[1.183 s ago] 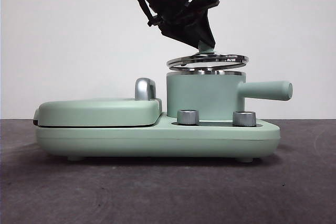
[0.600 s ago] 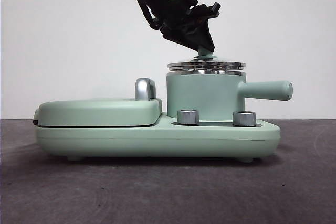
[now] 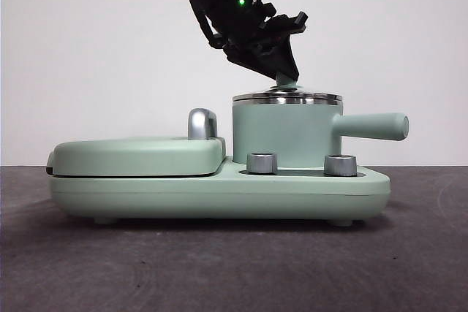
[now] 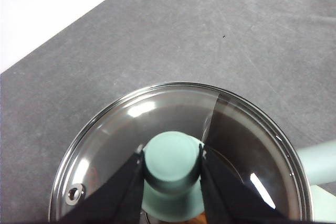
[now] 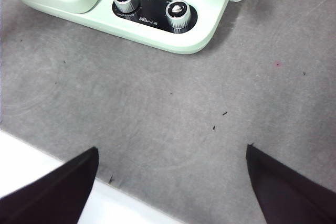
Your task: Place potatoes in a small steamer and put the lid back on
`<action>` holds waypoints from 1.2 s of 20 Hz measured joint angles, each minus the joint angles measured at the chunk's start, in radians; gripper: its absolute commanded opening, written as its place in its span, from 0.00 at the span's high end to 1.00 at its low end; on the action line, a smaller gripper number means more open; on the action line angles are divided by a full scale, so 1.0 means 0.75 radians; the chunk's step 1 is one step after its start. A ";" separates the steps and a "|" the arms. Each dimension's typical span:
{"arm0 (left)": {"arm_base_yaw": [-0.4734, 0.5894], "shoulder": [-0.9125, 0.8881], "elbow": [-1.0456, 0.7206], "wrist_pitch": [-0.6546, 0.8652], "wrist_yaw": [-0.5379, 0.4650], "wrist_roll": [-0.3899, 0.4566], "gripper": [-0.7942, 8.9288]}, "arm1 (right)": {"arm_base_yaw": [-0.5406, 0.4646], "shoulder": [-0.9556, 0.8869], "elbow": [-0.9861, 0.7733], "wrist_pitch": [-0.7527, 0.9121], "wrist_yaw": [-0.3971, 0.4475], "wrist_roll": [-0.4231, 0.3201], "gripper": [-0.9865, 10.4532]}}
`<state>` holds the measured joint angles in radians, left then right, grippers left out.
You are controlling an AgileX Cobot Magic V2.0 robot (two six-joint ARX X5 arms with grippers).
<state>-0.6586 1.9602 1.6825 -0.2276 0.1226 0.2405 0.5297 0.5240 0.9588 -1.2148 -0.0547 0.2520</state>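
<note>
White wall behind; centre frame, the left claw [image 4: 171,167] pinches the lid [image 3: 287,97] seated on the small steamer [image 3: 287,133]. Lifting before letting go could unseat it.
</note>
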 measured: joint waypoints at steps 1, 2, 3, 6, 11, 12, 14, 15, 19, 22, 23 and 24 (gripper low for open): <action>0.000 0.001 0.003 -0.002 -0.001 -0.001 0.90 | 0.000 0.000 0.000 0.000 0.001 0.000 0.52; 0.000 0.001 0.003 -0.002 -0.001 -0.001 0.90 | 0.000 0.000 0.000 0.000 0.001 0.000 0.52; 0.000 0.001 0.003 -0.002 -0.001 -0.001 0.90 | 0.000 0.000 0.000 0.000 0.003 0.000 0.52; 0.000 0.001 0.003 -0.002 -0.001 -0.001 0.88 | 0.000 0.000 0.000 0.003 0.003 0.000 0.52; 0.000 0.004 0.003 -0.001 -0.001 -0.006 0.59 | 0.000 0.000 0.000 0.040 0.003 0.010 0.52; -0.001 0.006 0.003 -0.013 -0.002 -0.012 0.53 | 0.000 0.000 0.000 0.042 0.003 0.012 0.52; -0.001 0.005 0.006 -0.022 -0.002 -0.060 0.50 | 0.000 0.000 0.000 0.054 0.003 0.015 0.52; -0.001 -0.001 0.017 -0.047 -0.002 -0.083 0.50 | 0.000 0.000 0.000 0.060 0.003 0.015 0.52; 0.000 -0.174 0.025 -0.293 -0.003 -0.128 0.50 | 0.000 0.000 0.000 0.071 0.003 0.020 0.52; -0.001 -0.375 0.051 -0.579 0.002 -0.190 0.50 | 0.000 0.000 0.000 0.085 0.003 0.021 0.52; -0.001 -0.430 0.056 -0.700 0.022 -0.225 0.50 | 0.000 0.000 0.000 0.101 0.003 0.021 0.52; -0.001 -0.471 0.057 -0.824 0.060 -0.260 0.50 | 0.000 0.000 0.000 0.126 0.001 0.021 0.52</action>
<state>-0.6590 1.6070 1.7252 -0.8459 0.1677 0.0456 0.5297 0.5240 0.9588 -1.1202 -0.0540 0.2680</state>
